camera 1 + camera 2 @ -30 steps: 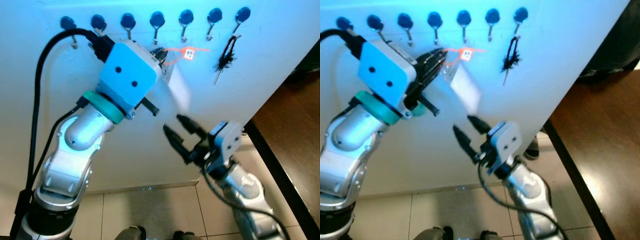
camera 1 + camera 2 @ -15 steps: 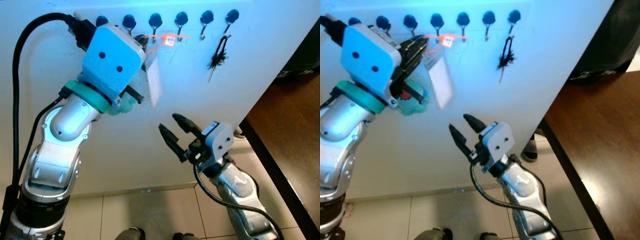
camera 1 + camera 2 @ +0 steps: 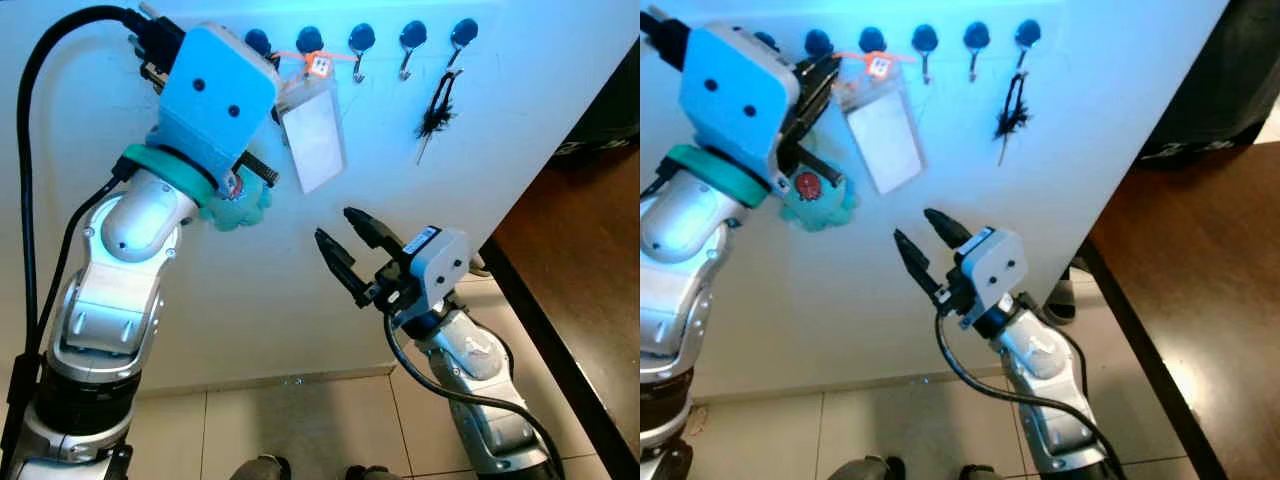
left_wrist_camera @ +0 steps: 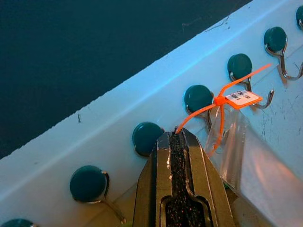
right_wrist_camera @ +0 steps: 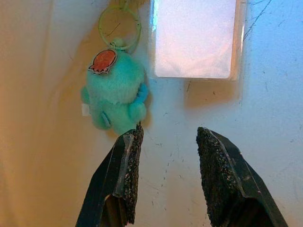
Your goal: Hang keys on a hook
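Since half a second ago the clear plastic card sleeve (image 3: 314, 147) has stopped swinging as a blur and hangs sharp and flat against the white wall panel (image 3: 520, 120), tilted, its long axis running down and slightly right from the orange plastic tie with its small printed tag (image 3: 320, 64); the fluffy teal plush keychain charm (image 3: 236, 205) now hangs clearer under the left arm. In the head views the left gripper (image 3: 818, 82), behind its blue-white wrist housing, sits at the row of dark blue round-capped metal hooks (image 3: 361, 40), with the tie stretching from its tips to the hook just right of them. Below the sleeve, the right gripper (image 3: 346, 238) points up at the panel, its black fingers spread wide with nothing between them; a black tassel (image 3: 437, 112) hangs from the rightmost hook. In the left wrist view the left gripper (image 4: 179, 137) is pinched closed on the orange tie, whose loop reaches the hook beside it, the sleeve hanging from it. In the right wrist view the rough-padded fingers (image 5: 129, 163) stand parted below the sleeve (image 5: 194, 38) and the plush, which carries a red badge and a pale green ring.
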{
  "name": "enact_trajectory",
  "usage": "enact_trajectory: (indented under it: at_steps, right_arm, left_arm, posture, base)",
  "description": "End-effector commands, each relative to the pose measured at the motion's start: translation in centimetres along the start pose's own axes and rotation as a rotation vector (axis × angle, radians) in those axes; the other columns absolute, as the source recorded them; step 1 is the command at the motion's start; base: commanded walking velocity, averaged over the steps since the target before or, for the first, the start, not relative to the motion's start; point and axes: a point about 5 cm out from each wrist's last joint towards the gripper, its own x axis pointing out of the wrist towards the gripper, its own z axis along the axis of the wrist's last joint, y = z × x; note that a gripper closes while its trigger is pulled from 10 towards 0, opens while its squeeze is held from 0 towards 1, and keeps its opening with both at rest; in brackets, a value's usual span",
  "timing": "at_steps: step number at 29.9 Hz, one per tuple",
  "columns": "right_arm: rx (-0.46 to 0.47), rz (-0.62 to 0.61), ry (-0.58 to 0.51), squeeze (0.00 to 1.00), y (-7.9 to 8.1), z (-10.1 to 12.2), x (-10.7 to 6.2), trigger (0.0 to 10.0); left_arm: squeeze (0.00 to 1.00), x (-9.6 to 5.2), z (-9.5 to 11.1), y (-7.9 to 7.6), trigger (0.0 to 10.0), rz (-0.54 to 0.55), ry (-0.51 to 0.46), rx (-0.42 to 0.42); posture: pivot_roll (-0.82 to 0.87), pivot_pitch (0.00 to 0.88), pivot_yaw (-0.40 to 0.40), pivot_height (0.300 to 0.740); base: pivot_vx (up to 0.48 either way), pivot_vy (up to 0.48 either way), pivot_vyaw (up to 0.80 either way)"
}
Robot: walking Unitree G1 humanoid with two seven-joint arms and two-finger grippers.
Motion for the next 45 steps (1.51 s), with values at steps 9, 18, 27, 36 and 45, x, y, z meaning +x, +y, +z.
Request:
enact_trajectory:
  at_steps: [9, 18, 27, 36, 45]
  right_arm:
    - [-0.004, -0.020, 0.006, 0.00, -0.2, -0.3, 0.0, 10.0]
    - [-0.006, -0.031, 0.005, 0.00, -0.2, -0.4, 0.1, 10.0]
    - [-0.006, -0.038, 0.006, 0.00, -0.2, -0.4, 0.0, 10.0]
    - [-0.007, -0.041, 0.010, 0.00, -0.1, -0.5, -0.1, 10.0]
    - [-0.005, -0.040, 0.016, 0.00, -0.1, -0.6, -0.2, 10.0]
  left_arm:
    - [0.00, 0.8, 0.0, -0.4, 10.0, -0.005, -0.008, 0.030]
    - [0.00, 1.1, -1.9, -2.4, 10.0, -0.119, 0.075, 0.097]
    - [0.00, 0.9, -2.1, -2.6, 10.0, -0.153, 0.085, 0.133]
    - [0.00, 0.4, -0.7, -0.7, 10.0, -0.062, 0.017, 0.033]
    - [0.00, -0.6, -0.2, -0.2, 10.0, -0.121, -0.013, 0.059]
  posture:
    - [0.12, 0.075, 0.106, 0.740]
    - [0.11, 0.080, 0.115, 0.740]
    - [0.12, 0.085, 0.116, 0.740]
    - [0.12, 0.094, 0.114, 0.740]
    - [0.12, 0.104, 0.110, 0.740]
  base:
    - [0.000, 0.000, 0.00]
    - [0.000, 0.000, 0.00]
    - [0.000, 0.000, 0.00]
    - [0.000, 0.000, 0.00]
    - [0.000, 0.000, 0.00]
